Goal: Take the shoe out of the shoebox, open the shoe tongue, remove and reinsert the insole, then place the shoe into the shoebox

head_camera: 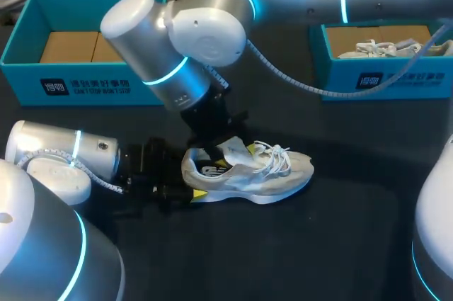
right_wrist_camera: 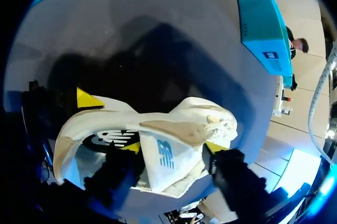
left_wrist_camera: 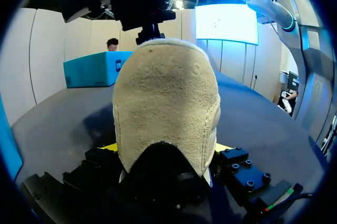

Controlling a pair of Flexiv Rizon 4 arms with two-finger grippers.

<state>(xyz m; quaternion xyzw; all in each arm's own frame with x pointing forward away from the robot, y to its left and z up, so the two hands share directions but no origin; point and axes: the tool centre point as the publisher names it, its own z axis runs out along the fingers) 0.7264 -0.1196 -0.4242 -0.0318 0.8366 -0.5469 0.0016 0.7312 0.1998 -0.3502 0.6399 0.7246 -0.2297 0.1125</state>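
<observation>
Clamping the heel (left_wrist_camera: 166, 103) of the shoe (head_camera: 248, 173) from both sides, the left jaws are closed on it low down. In the left wrist view their yellow tips (left_wrist_camera: 108, 146) show just at either edge of the beige heel cup, which rises straight ahead of them. The left arm (head_camera: 64, 156) comes in low along the bench (head_camera: 318, 244) from the left side.

The right jaws stand over the shoe's opening and have hold of the tongue (right_wrist_camera: 164, 155). It sits between their yellow tips (right_wrist_camera: 131, 147), one against each side, and is pulled up and back from the opening. The right arm (head_camera: 177, 46) reaches in from the upper right, past the middle, and comes down steeply onto the shoe.

The shoe rests on its sole near the middle of the bench, its heel toward the left arm and its toe pointing right. Its white laces (head_camera: 272, 154) lie loose over the front.

At the far left of the bench stands an open teal shoebox (head_camera: 85, 81) with brown card inside. A second teal shoebox (head_camera: 386, 74) at the far right holds another pale shoe (head_camera: 379, 48). Both boxes are well apart from the held shoe.
</observation>
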